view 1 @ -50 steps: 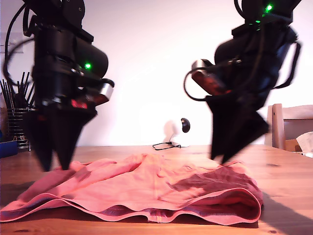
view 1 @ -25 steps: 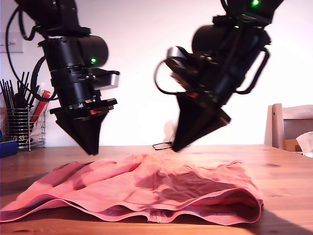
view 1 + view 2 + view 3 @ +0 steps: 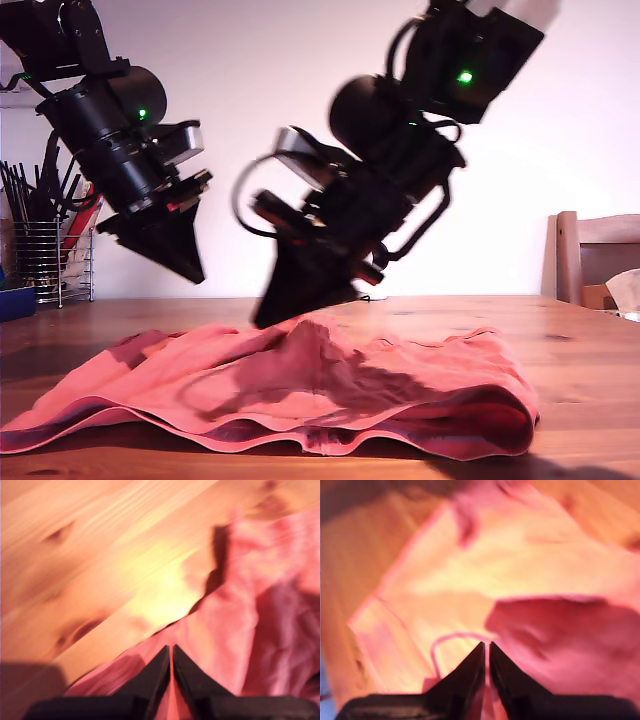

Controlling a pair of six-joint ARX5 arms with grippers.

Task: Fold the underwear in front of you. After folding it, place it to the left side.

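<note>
The coral-red underwear (image 3: 400,390) lies spread and wrinkled on the wooden table (image 3: 580,340), with its doubled hem toward the camera. My first gripper (image 3: 268,318) is shut. It hangs tilted, well above the garment's end at the exterior view's left. In the first wrist view the underwear (image 3: 240,630) lies under the closed tips (image 3: 171,648), with bare wood beyond. My second gripper (image 3: 192,272) is shut and leans in low over the garment near the middle, beside a raised hump of cloth. It looks down on the underwear (image 3: 485,570), its tips (image 3: 486,644) holding nothing.
A wire rack of black utensils (image 3: 40,260) and a blue object (image 3: 12,302) stand at the exterior view's left. A wooden chair back (image 3: 595,255) and something white (image 3: 625,290) are at that view's right. Bare table shows behind and beside the garment.
My second gripper swung from the garment's end at the exterior view's right, up and across to its middle. My first gripper lifted off the other end and tilted. The cloth barely changed shape.
</note>
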